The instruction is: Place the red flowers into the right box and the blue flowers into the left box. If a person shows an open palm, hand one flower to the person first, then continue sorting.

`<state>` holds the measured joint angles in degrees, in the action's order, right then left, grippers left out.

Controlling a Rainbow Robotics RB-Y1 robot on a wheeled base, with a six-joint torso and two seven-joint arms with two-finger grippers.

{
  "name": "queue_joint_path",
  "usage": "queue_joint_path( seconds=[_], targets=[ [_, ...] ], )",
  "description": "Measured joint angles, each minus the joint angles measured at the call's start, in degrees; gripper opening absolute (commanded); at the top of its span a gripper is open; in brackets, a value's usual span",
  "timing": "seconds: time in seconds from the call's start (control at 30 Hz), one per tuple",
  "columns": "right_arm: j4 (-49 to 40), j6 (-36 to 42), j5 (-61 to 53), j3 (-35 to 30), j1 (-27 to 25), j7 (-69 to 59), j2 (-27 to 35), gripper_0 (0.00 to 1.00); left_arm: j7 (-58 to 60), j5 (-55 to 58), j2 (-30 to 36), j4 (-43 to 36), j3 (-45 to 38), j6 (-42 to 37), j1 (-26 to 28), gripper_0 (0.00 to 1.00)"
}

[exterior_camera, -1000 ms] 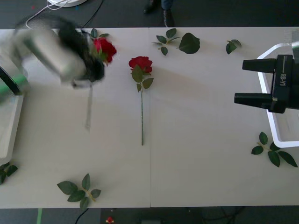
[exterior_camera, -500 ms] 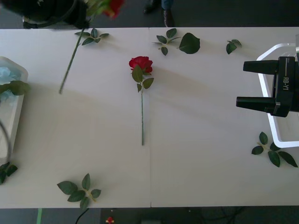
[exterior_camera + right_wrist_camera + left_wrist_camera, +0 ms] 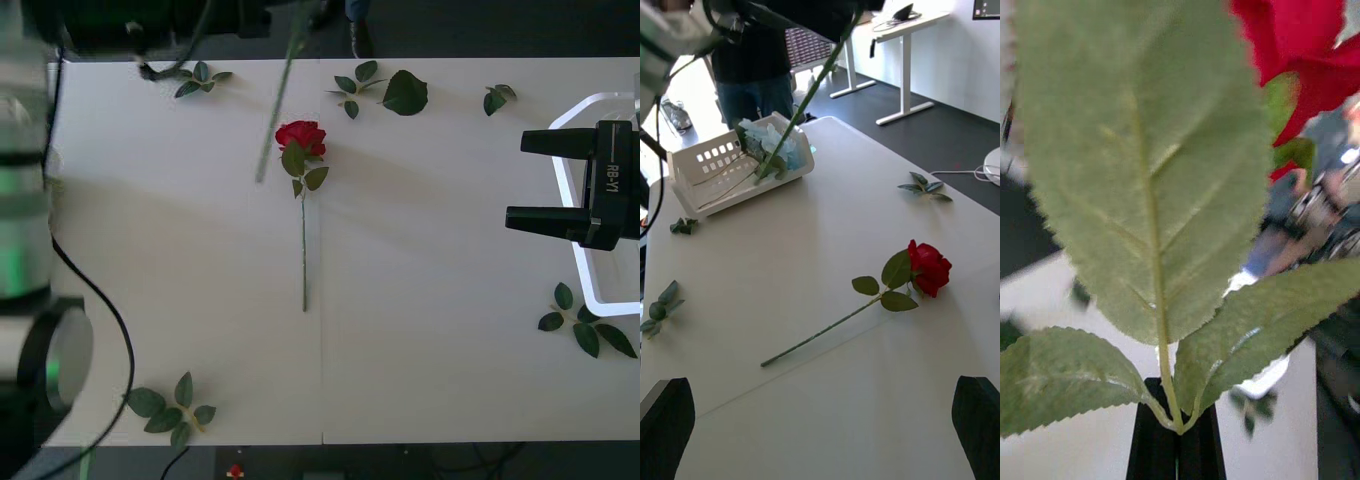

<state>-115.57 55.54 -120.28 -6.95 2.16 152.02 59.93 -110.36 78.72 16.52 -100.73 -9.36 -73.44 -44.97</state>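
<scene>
My left gripper (image 3: pixel 1177 439) is shut on the stem of a red flower (image 3: pixel 1300 45), just below its big leaves. It is raised over the table's far edge, and the held stem (image 3: pixel 275 110) hangs slanted in the air. A second red flower (image 3: pixel 301 135) lies flat mid-table, also seen as the rose (image 3: pixel 929 266) in the right wrist view. The left box (image 3: pixel 696 191) holds blue flowers (image 3: pixel 771 144). My right gripper (image 3: pixel 545 178) hovers open and empty beside the right box (image 3: pixel 572 115). A person (image 3: pixel 752 67) stands beyond the table; the open palm is out of view.
Loose green leaf sprigs lie at the far edge (image 3: pixel 385 90), (image 3: pixel 497 97), (image 3: pixel 198 78), at the near left (image 3: pixel 170 408) and near the right box (image 3: pixel 585 325). My left arm (image 3: pixel 25 200) and its cable (image 3: pixel 105 320) cover the table's left side.
My left arm has carried its held red flower rightward along the far edge, so the stem now hangs near the lying rose. The arm now covers the left box. The right gripper has not moved.
</scene>
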Motion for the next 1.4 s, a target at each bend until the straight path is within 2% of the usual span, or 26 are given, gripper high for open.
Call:
queue_joint_path(
  seconds=[0.13, 0.23, 0.47, 0.63, 0.87, 1.4],
  targets=[
    [0.0, 0.0, 0.0, 0.0, 0.0, 0.0, 0.0, 1.0, -7.5, 7.4, -0.4, -2.4, 4.4, 10.2, 4.8, 0.0],
    [0.0, 0.0, -0.6, 0.0, 0.0, 0.0, 0.0, 1.0, -8.6, 11.2, -0.4, -2.8, 8.2, 14.7, 7.0, 0.0],
    [0.0, -1.0, -4.1, 0.3, 0.0, 0.0, 0.0, 1.0, -8.6, 15.8, -0.3, -2.8, 13.4, 17.8, 7.6, 0.0],
    [0.0, -3.3, -8.4, 3.0, 0.0, -0.1, 0.0, 1.0, -8.6, 21.2, 1.4, -2.8, 20.5, 29.2, 7.7, 0.0],
    [0.0, -6.7, -13.2, 10.6, 1.2, -0.5, 0.0, 1.0, -8.6, 25.0, 4.6, -2.8, 24.6, 30.0, 7.7, 0.0],
    [0.0, -18.1, -14.9, 24.0, 10.7, -1.9, -4.3, 1.0, -8.6, 27.6, 6.5, -2.8, 25.3, 30.0, 7.7, 0.0]
  ],
)
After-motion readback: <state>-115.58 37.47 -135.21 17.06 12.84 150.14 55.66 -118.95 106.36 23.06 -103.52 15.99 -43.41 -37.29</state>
